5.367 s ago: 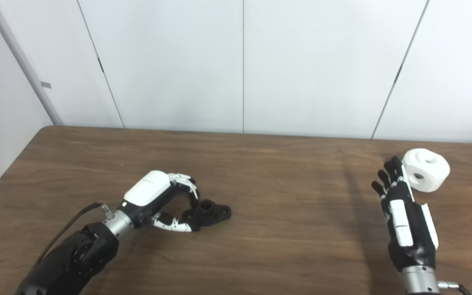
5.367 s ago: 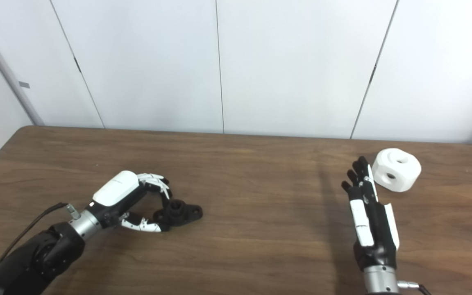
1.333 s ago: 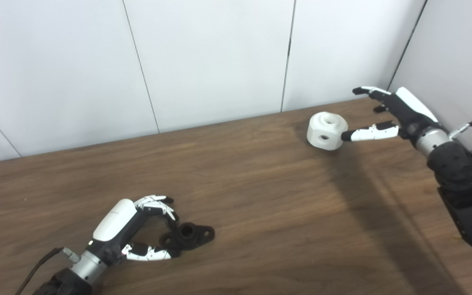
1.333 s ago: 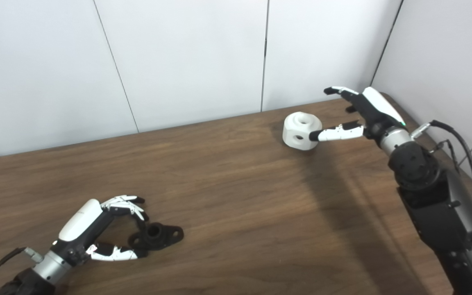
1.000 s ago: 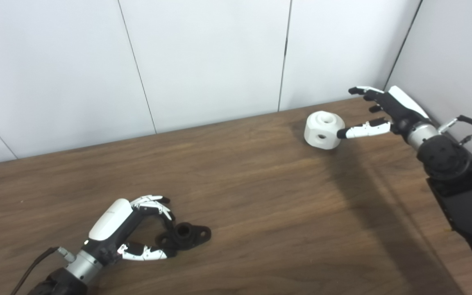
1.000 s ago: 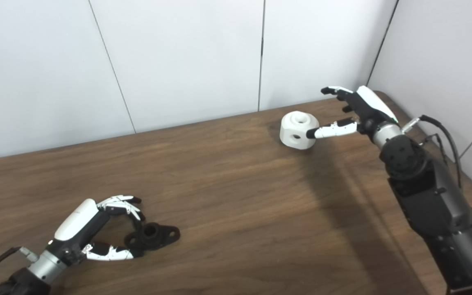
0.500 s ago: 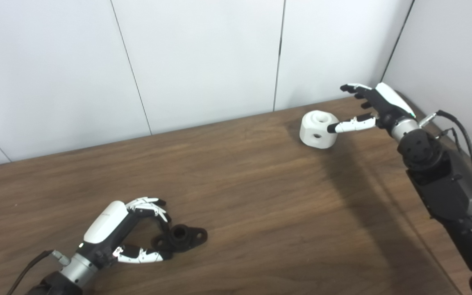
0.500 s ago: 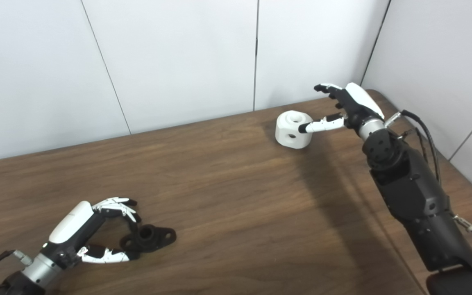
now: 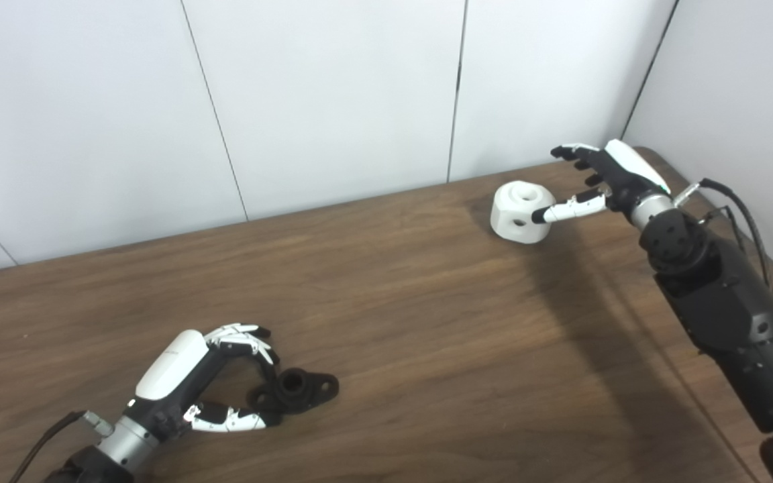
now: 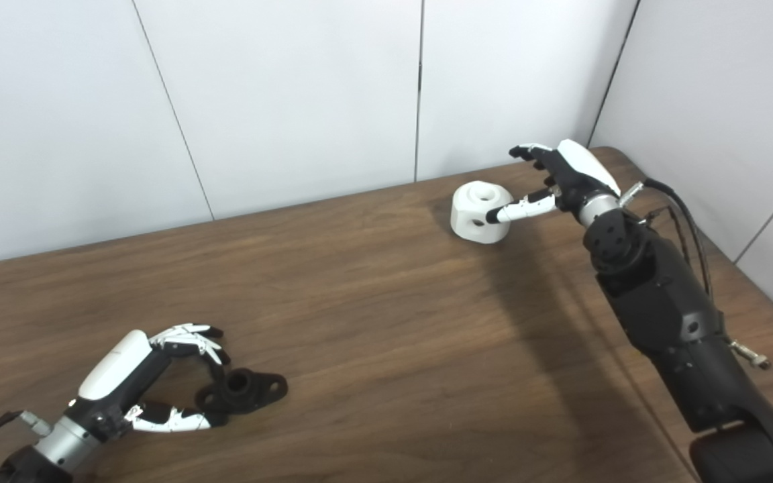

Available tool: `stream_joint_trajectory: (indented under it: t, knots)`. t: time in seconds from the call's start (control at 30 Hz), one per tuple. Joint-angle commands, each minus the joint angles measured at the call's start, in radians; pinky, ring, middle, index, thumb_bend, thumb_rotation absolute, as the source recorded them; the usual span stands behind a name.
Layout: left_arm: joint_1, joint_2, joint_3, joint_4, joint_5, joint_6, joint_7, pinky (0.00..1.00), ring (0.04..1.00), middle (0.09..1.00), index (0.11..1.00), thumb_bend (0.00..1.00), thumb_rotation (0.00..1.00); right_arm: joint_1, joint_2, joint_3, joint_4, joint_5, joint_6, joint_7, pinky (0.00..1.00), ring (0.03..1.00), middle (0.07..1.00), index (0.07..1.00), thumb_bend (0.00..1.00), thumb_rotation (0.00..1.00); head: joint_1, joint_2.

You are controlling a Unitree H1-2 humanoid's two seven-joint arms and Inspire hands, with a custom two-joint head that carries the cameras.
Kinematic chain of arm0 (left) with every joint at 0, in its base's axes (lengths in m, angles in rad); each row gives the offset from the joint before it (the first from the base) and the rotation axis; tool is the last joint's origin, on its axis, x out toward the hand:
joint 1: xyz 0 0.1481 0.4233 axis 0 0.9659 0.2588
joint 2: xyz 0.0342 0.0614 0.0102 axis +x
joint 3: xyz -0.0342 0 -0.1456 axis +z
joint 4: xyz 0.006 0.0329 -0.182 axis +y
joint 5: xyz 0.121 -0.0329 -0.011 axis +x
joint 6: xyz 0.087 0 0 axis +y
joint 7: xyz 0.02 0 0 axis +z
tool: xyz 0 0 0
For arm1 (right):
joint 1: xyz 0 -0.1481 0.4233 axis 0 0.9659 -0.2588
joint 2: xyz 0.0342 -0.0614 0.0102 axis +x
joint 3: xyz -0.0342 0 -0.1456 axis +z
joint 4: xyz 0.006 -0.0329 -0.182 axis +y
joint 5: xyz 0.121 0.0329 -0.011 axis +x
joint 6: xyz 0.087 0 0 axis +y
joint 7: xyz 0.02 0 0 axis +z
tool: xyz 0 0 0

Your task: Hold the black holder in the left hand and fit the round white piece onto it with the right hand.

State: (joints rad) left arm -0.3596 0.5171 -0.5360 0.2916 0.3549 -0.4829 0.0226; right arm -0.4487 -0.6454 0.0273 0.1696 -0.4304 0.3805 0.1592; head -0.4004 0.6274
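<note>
The black holder lies flat on the brown table at the near left. My left hand has its fingers and thumb curled onto the holder's left end, pinching it. The round white piece stands at the far right, with a hole on top and one in its side. My right hand is open just right of it. Its thumb tip touches the piece's right side, and its fingers are spread above and behind the piece, apart from it.
White wall panels close the back and the right side. The table's rounded far right corner lies just behind my right hand. A cable loops off the right forearm. Bare wood stretches between the holder and the white piece.
The view has swung right since 5.4 s ago. My right hand has come round to the piece's right side and has edged closer in the last second. The left hand and holder keep still.
</note>
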Motion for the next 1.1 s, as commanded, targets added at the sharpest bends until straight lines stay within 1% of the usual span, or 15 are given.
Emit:
stream_joint_trajectory:
  t: [0.0, 0.07, 0.1, 0.17, 0.2, 0.33, 0.37, 0.4, 0.43, 0.53, 0.6, 0.7, 0.77, 0.97, 1.07]
  knots:
    - [0.01, 0.03, 0.001, -0.01, 0.012, 0.013, -0.027, 0.85, 0.824, 0.641, 0.482, 0.52, 0.04, -0.055, -0.026, -0.004, -0.009, -0.007, -0.042, -0.014, 0.78, 0.883, 0.89, 0.838, 0.91, 0.34, 0.001, 0.001]
    - [0.012, 0.031, 0.001, -0.012, 0.016, 0.013, -0.027, 0.85, 0.821, 0.64, 0.483, 0.52, 0.04, -0.059, -0.023, -0.001, -0.002, -0.004, -0.041, -0.012, 0.77, 0.882, 0.889, 0.837, 0.91, 0.34, 0.0, 0.001]
    - [0.012, 0.031, 0.001, -0.013, 0.017, 0.013, -0.027, 0.85, 0.821, 0.64, 0.483, 0.52, 0.04, -0.06, -0.021, -0.001, 0.004, 0.0, -0.045, -0.012, 0.72, 0.867, 0.885, 0.834, 0.92, 0.32, 0.0, 0.001]
    - [0.013, 0.032, 0.0, -0.014, 0.014, 0.013, -0.024, 0.85, 0.821, 0.64, 0.483, 0.52, 0.04, -0.063, -0.021, 0.005, 0.012, -0.002, -0.046, -0.013, 0.69, 0.861, 0.885, 0.834, 0.92, 0.32, 0.001, 0.002]
    - [0.013, 0.032, 0.0, -0.014, 0.013, 0.013, -0.025, 0.85, 0.823, 0.641, 0.483, 0.52, 0.04, -0.064, -0.021, 0.008, 0.014, -0.004, -0.046, -0.014, 0.71, 0.862, 0.884, 0.836, 0.92, 0.33, 0.001, 0.002]
    - [0.013, 0.037, 0.0, -0.017, 0.015, 0.013, -0.019, 0.85, 0.82, 0.639, 0.483, 0.52, 0.04, -0.066, -0.018, 0.014, 0.023, -0.009, -0.037, -0.018, 0.74, 0.865, 0.879, 0.836, 0.93, 0.33, 0.003, 0.002]
    - [0.014, 0.037, 0.002, -0.018, 0.014, 0.013, -0.022, 0.85, 0.821, 0.639, 0.483, 0.52, 0.04, -0.067, -0.015, 0.013, 0.025, -0.007, -0.03, -0.018, 0.71, 0.844, 0.876, 0.833, 0.93, 0.33, 0.003, 0.002]
    - [0.015, 0.037, 0.004, -0.018, 0.013, 0.013, -0.024, 0.85, 0.822, 0.64, 0.483, 0.52, 0.04, -0.068, -0.013, 0.012, 0.025, -0.006, -0.024, -0.017, 0.64, 0.806, 0.878, 0.834, 0.93, 0.32, 0.003, 0.002]
    - [0.015, 0.037, 0.005, -0.019, 0.012, 0.013, -0.027, 0.85, 0.822, 0.64, 0.483, 0.52, 0.04, -0.068, -0.011, 0.013, 0.031, -0.006, -0.025, -0.018, 0.63, 0.799, 0.88, 0.834, 0.94, 0.32, 0.003, 0.0]
    - [0.015, 0.037, 0.009, -0.023, 0.012, 0.013, -0.032, 0.86, 0.823, 0.64, 0.482, 0.52, 0.04, -0.069, -0.009, 0.021, 0.034, -0.01, -0.021, -0.013, 0.74, 0.86, 0.886, 0.831, 0.93, 0.33, 0.0, 0.001]
    - [0.015, 0.039, 0.008, -0.025, 0.011, 0.013, -0.031, 0.85, 0.822, 0.639, 0.482, 0.52, 0.04, -0.072, -0.009, 0.025, 0.048, -0.01, -0.031, -0.013, 0.77, 0.873, 0.883, 0.826, 0.92, 0.33, 0.0, 0.001]
    - [0.021, 0.04, 0.014, -0.033, 0.009, 0.013, -0.037, 0.85, 0.82, 0.639, 0.483, 0.52, 0.04, -0.07, -0.013, 0.037, 0.048, -0.019, -0.031, -0.01, 0.76, 0.872, 0.877, 0.828, 0.9, 0.32, 0.0, 0.002]
    - [0.024, 0.04, 0.02, -0.037, 0.009, 0.013, -0.043, 0.85, 0.82, 0.639, 0.483, 0.52, 0.04, -0.07, -0.015, 0.04, 0.064, -0.018, -0.045, -0.016, 0.76, 0.873, 0.877, 0.829, 0.9, 0.33, 0.0, 0.002]
    - [0.029, 0.041, 0.035, -0.045, 0.006, 0.013, -0.055, 0.84, 0.818, 0.639, 0.483, 0.52, 0.04, -0.064, -0.012, 0.034, 0.08, -0.007, -0.066, -0.021, 0.81, 0.906, 0.903, 0.827, 0.9, 0.34, 0.003, 0.003]
    - [0.031, 0.04, 0.038, -0.047, 0.006, 0.013, -0.06, 0.84, 0.818, 0.639, 0.482, 0.52, 0.04, -0.064, -0.008, 0.039, 0.088, -0.015, -0.076, -0.029, 0.81, 0.903, 0.901, 0.822, 0.9, 0.34, 0.007, 0.004]
